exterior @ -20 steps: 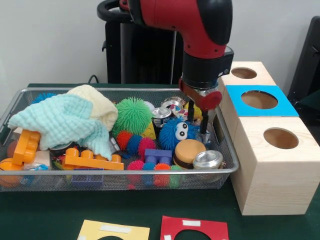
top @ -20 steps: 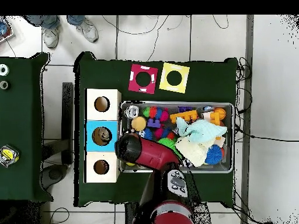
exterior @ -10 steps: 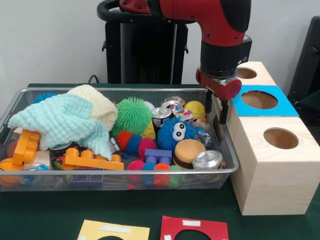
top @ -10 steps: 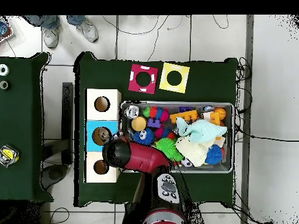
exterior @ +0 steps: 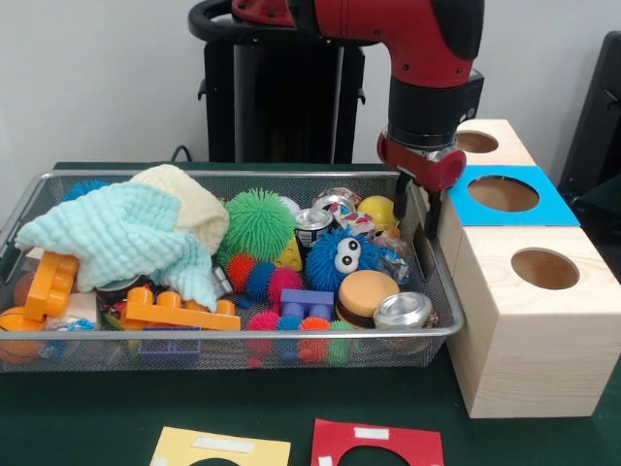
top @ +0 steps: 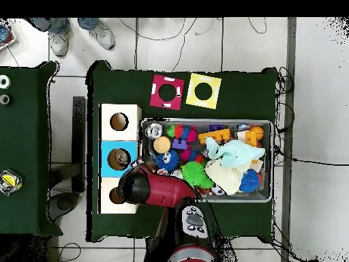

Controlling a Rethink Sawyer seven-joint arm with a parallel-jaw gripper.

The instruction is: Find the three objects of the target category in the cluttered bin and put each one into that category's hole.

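The silver wire-mesh bin is full of mixed toys and also shows in the overhead view. My gripper hangs over the bin's right end, just beside the wooden boxes, above the clutter. It is open with nothing between the fingers. Below and left of it lie a yellow ball, a blue fuzzy toy with eyes, a burger toy and a silver can. In the overhead view the red arm hides the gripper.
Three wooden boxes with round holes stand right of the bin; the middle one has a blue top. A mint cloth, a green spiky ball and orange blocks fill the rest. Red and yellow cards lie in front.
The gripper has moved to the right, toward the boxes. In the last half second it barely shifted.
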